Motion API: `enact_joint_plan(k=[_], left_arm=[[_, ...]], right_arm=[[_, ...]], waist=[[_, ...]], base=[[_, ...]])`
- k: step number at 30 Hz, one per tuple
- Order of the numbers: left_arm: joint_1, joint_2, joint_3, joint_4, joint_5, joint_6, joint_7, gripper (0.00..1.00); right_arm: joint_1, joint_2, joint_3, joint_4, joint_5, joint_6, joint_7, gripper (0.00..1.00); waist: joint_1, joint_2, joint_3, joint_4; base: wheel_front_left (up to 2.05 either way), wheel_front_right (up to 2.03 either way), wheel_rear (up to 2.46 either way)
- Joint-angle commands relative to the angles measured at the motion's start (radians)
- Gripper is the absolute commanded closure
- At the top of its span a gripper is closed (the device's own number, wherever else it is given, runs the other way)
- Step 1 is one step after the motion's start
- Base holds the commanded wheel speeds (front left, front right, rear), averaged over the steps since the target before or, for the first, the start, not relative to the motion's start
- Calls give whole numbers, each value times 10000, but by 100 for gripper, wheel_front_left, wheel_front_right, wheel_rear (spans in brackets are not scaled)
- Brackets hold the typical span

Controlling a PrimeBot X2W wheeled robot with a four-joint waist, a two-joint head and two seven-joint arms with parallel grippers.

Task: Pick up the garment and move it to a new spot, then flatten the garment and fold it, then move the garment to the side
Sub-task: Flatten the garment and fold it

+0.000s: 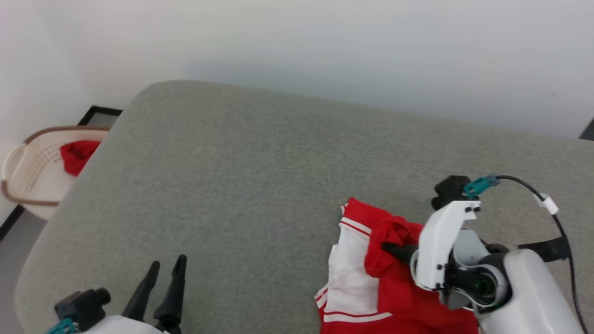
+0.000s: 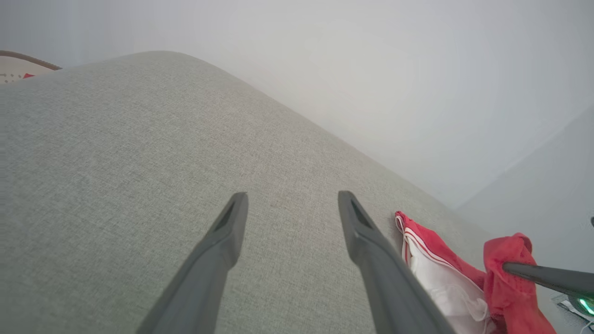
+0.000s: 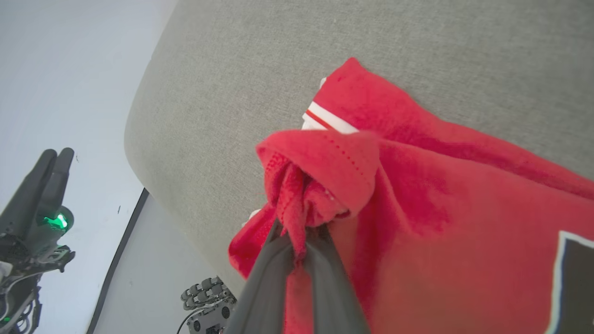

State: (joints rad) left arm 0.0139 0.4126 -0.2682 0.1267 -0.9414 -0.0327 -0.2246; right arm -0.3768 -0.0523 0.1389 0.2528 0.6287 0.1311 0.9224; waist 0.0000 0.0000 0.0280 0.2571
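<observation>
The garment [image 1: 366, 278] is a red jersey with white sleeves and red-white stripe trim. It lies partly folded at the near right of the grey cushioned surface [image 1: 255, 176]. My right gripper [image 1: 387, 248] is shut on a bunched red fold of it. The right wrist view shows the fold [image 3: 315, 181] pinched between the fingertips of that gripper [image 3: 297, 232], with a black white-outlined print [image 3: 575, 278] at the edge. My left gripper [image 1: 168, 261] stands open and empty at the near left, well apart from the garment [image 2: 441, 273]. Its fingers [image 2: 293, 197] hover over bare fabric.
A beige perforated basket [image 1: 32, 171] holding a small red cloth [image 1: 76, 155] stands off the surface's far left edge. A white wall runs behind the surface. A black cable [image 1: 552, 208] loops above my right wrist. Much of the grey surface lies bare between the grippers.
</observation>
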Motion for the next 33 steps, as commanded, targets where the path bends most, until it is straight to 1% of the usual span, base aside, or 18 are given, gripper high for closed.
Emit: enact_joint_plan(k=[1, 5, 6, 9, 10, 11, 13, 14, 15, 20, 24, 26, 29, 33], left_arm=[[-136, -56, -34, 71, 17, -70, -30, 0], [-296, -160, -118, 255, 34, -142, -57, 0], [-296, -160, -118, 255, 34, -142, -57, 0], [-363, -194, -170, 376, 32, -209, -51, 0], [-391, -203, -179, 405, 26, -210, -50, 0], [-404, -205, -176, 432, 19, -206, -57, 0], [-412, -203, -150, 485, -2, -234, -80, 0], [-393, -198, -117, 508, -16, -236, -102, 0], [-364, -191, -89, 528, -25, -234, -117, 0], [-213, -110, 36, 533, 11, -163, -162, 0], [-61, -5, 170, 425, 47, -107, -215, 0], [45, 60, 258, 343, 34, -54, -221, 0], [211, 160, 384, 215, 71, 25, -237, 0], [476, 298, 573, 39, 99, 145, -272, 0]], right_arm=[[-233, 20, 185, 280, 97, -7, -304, 100], [-629, 23, 737, 1174, 175, -6, -1118, 100], [-629, 23, 737, 1174, 175, -6, -1118, 100], [-958, 24, 1069, 1828, 203, -6, -1636, 100], [-1059, 23, 1185, 2007, 172, -6, -1762, 79], [-1155, 26, 1274, 2171, 193, -6, -1881, 60], [-1357, 25, 1484, 2412, 270, -6, -2049, 53], [-1454, 28, 1597, 2497, 307, -6, -2110, 24], [-1534, 24, 1662, 2558, 364, -6, -2182, 0], [-1802, 24, 1983, 2540, 588, -6, -2383, 0], [-1829, 8, 2004, 2142, 701, -6, -2555, 0], [-1719, -101, 2004, 1793, 783, -6, -2622, 0], [-1481, -554, 2113, 1060, 882, -6, -2779, 0], [-1116, -1398, 2215, -25, 909, -6, -3565, 0]], waist=[[0, 0, 105, 218], [0, 0, 178, 354], [0, 0, 178, 354], [0, 0, 216, 408], [0, 0, 224, 412], [0, 0, 235, 406], [0, 0, 248, 360], [0, 0, 250, 309], [0, 0, 248, 248], [0, 0, 172, -169], [0, 0, 77, -654], [0, 0, 28, -926], [0, 0, -29, -1357], [0, 0, -104, -1945]], base=[[0, 0, 0], [0, 0, 0], [0, 0, 0], [0, 0, 0], [0, 0, 0], [0, 0, 0], [0, 0, 0], [0, 0, 0], [0, 0, 0], [0, 0, 0], [0, 0, 0], [0, 0, 0], [0, 0, 0], [0, 0, 0]])
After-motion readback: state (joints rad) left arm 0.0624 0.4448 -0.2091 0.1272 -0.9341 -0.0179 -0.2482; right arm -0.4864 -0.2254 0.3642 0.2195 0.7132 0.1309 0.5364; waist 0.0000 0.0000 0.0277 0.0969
